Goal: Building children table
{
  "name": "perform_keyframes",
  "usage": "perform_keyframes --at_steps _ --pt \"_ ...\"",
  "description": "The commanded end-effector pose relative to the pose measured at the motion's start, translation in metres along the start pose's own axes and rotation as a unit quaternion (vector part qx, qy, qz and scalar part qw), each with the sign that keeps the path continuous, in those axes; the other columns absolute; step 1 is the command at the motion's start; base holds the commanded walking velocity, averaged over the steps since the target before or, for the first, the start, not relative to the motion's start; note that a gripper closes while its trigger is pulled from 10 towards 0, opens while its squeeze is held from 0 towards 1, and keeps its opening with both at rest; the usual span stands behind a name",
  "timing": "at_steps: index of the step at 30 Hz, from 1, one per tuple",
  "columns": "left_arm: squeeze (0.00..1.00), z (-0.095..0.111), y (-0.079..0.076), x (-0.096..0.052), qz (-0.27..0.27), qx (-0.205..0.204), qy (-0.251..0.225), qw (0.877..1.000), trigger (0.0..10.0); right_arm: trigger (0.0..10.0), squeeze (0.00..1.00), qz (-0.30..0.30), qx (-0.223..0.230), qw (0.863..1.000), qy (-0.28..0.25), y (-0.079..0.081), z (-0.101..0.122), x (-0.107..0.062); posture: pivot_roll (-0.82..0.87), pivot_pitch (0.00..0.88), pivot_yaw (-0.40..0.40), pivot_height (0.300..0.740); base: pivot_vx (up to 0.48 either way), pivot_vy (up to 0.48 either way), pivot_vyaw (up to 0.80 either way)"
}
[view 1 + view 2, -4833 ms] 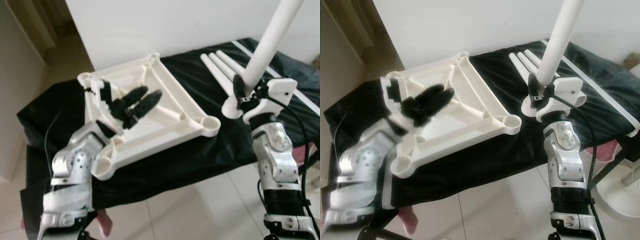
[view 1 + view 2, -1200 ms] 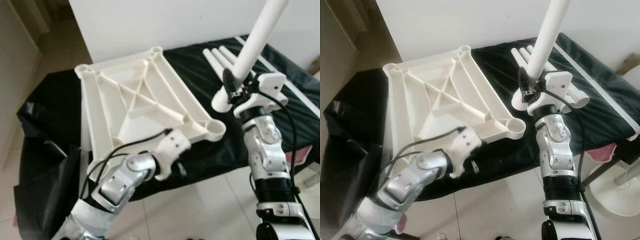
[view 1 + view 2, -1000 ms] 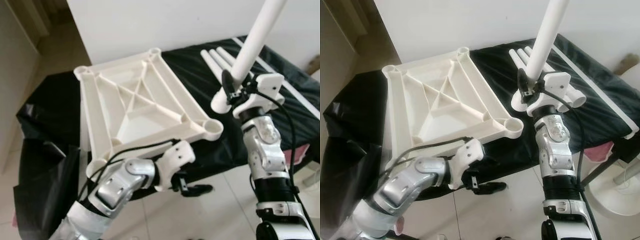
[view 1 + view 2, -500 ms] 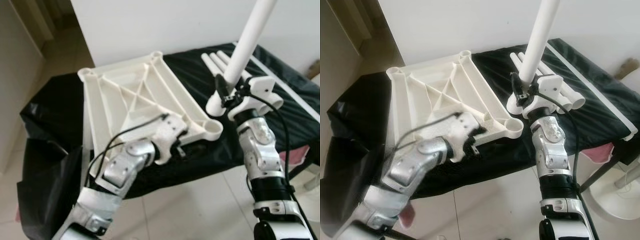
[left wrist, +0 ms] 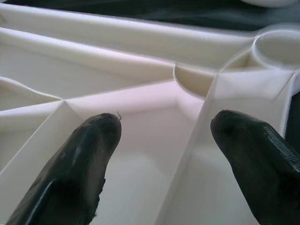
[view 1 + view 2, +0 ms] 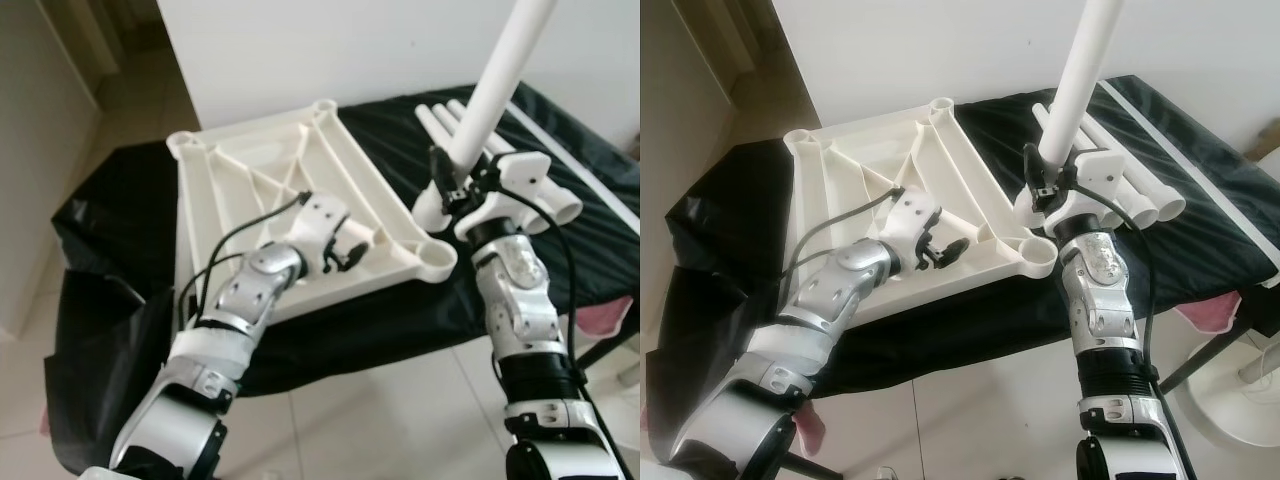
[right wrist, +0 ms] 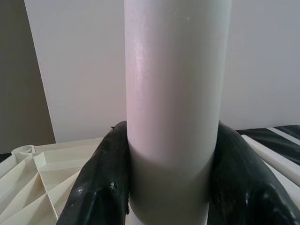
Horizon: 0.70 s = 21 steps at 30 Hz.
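Two pincers work: right pincer (image 6: 1052, 185) clamped low on the stiff, smooth table leg (image 6: 1080, 75); left pincer (image 5: 164, 140) apart over the rigid ribbed table top panel (image 6: 250, 170).

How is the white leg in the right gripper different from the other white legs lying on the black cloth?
The held leg stands nearly upright, clamped near its base by the right gripper; the spare legs lie flat, side by side, on the black cloth. The held leg's base hovers beside the corner socket of the upturned tabletop; the spare legs rest farther right, ungripped. All are plain white tubes.
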<state>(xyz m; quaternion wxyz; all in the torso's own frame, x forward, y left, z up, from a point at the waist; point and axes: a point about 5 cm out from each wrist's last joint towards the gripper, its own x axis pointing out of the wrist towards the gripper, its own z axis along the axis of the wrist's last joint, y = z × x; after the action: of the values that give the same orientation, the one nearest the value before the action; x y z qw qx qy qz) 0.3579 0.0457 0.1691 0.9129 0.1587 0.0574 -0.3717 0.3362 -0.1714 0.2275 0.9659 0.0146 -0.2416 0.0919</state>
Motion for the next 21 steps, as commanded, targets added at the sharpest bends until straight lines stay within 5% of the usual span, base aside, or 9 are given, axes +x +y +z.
perform_keyframes --at_steps 1,3,9,15,18,21 --pt "0.00 -0.005 0.011 0.003 0.131 0.058 0.016 0.990 10.0 10.0 0.00 0.001 0.000 1.000 -0.015 0.001 0.005 0.001 -0.03 0.022 0.055 0.740 0.000 0.000 0.00" --pt "0.00 -0.005 0.002 0.007 0.114 0.140 0.013 0.984 10.0 10.0 0.00 -0.003 -0.001 1.000 -0.015 0.000 0.005 -0.001 -0.03 0.026 0.056 0.740 0.000 0.000 0.00" --pt "0.00 -0.010 -0.018 0.014 0.048 0.208 0.016 0.977 10.0 10.0 0.00 -0.008 -0.005 1.000 -0.016 -0.004 0.007 -0.002 -0.04 0.038 0.058 0.740 0.000 0.000 0.00" --pt "0.00 -0.006 -0.039 0.011 -0.066 0.172 -0.013 0.983 10.0 10.0 0.00 -0.011 -0.006 1.000 -0.016 -0.005 0.007 -0.002 -0.03 0.048 0.057 0.740 0.000 0.000 0.00" --pt "0.00 -0.003 -0.054 0.003 -0.164 0.154 -0.041 0.973 10.0 10.0 0.00 -0.012 -0.006 1.000 -0.017 -0.005 0.008 -0.002 -0.03 0.056 0.055 0.740 0.000 0.000 0.00" --pt "0.00 -0.004 -0.061 -0.002 -0.206 0.159 -0.048 0.964 10.0 10.0 0.00 -0.012 -0.006 1.000 -0.017 -0.005 0.008 -0.002 -0.03 0.059 0.054 0.740 0.000 0.000 0.00"
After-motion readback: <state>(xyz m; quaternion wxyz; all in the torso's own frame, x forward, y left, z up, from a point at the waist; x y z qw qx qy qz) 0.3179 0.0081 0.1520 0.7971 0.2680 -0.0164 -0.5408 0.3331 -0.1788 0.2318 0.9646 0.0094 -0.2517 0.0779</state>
